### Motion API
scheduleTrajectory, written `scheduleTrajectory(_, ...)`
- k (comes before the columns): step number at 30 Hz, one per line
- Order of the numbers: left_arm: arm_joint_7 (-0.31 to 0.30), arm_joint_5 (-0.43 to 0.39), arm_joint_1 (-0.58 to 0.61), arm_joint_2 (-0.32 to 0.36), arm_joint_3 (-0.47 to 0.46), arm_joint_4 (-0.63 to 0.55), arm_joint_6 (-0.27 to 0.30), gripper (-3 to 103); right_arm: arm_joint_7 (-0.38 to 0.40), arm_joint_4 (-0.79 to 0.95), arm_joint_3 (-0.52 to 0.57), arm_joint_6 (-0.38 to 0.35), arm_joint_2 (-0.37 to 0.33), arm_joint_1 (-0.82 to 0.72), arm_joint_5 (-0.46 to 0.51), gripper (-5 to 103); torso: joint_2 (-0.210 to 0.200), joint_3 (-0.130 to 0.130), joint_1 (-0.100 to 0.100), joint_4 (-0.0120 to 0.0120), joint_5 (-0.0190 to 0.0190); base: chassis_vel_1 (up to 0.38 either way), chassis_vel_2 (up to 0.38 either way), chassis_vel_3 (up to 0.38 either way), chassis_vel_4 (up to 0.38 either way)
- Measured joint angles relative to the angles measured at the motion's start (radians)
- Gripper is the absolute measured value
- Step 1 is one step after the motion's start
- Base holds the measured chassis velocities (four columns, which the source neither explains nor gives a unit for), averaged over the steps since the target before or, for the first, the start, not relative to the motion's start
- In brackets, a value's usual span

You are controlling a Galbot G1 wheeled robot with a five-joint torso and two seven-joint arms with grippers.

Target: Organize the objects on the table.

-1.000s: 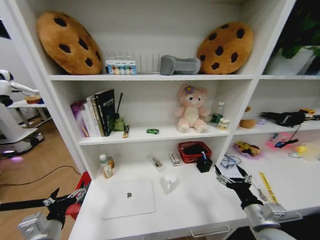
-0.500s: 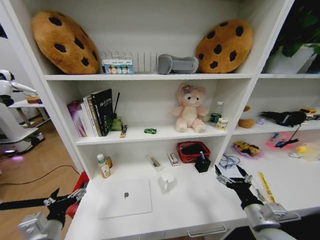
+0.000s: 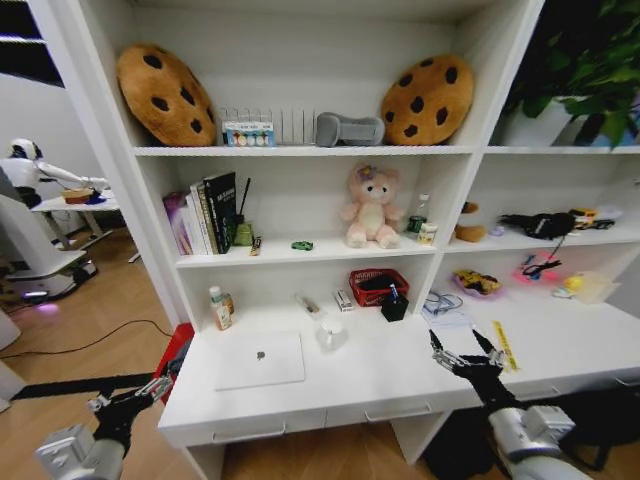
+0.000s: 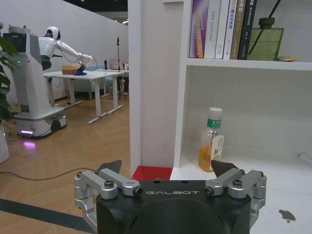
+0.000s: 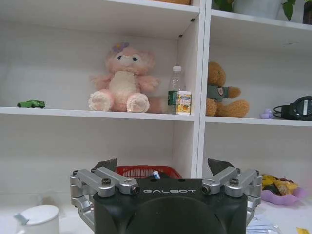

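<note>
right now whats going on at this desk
Nothing is being handled. The robot faces the white desk with both arms held low: the left claw sits off the desk's left end, the right claw over its front right edge, both open and empty. The silver laptop lies closed on the desk; the green toy car sits on the shelf above.

White shelving (image 3: 300,150) lines the wall. Wooden floor (image 3: 100,310) spreads leftward, crossed by a black cable (image 3: 90,342). A small white side table (image 3: 80,205) stands beyond.
</note>
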Motion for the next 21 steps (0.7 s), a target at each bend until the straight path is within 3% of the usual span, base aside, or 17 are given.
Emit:
scheduleTrajectory(3,0.0,0.0,0.0,0.0,0.0,0.0,0.0,100,0.0,0.0,0.0,0.0,0.0,0.0,0.0,100,0.0,0.0,0.0,-0.0001,0.0014,0.36,-0.321,-0.358,0.318)
scheduleTrajectory(7,0.0,0.0,0.0,0.0,0.0,0.0,0.0,100,0.0,0.0,0.0,0.0,0.0,0.0,0.0,100,0.0,0.0,0.0,0.0,-0.0007,0.363,-0.375,-0.369,0.361)
scheduleTrajectory(9,0.0,0.0,0.0,0.0,0.0,0.0,0.0,100,0.0,0.0,0.0,0.0,0.0,0.0,0.0,100,0.0,0.0,0.0,-0.0001,0.0024,0.348,-0.344,-0.368,0.319)
scheduleTrajectory(10,0.0,0.0,0.0,0.0,0.0,0.0,0.0,100,0.0,0.0,0.0,0.0,0.0,-0.001,0.0,100,0.001,0.0,-0.001,0.0,-0.0004,0.311,-0.276,-0.261,0.298)
scheduleTrajectory(12,-0.001,0.0,0.0,0.0,0.0,0.0,0.0,100,0.0,0.0,0.0,0.0,0.0,-0.001,0.0,100,0.001,-0.001,-0.001,0.0002,-0.0004,0.278,-0.276,-0.261,0.275)
scheduleTrajectory(21,0.0,0.0,0.0,0.0,0.0,0.0,0.0,100,0.0,0.0,0.0,0.0,0.0,0.0,0.0,100,0.0,0.0,0.001,-0.0003,0.0014,0.015,-0.044,-0.078,0.084)
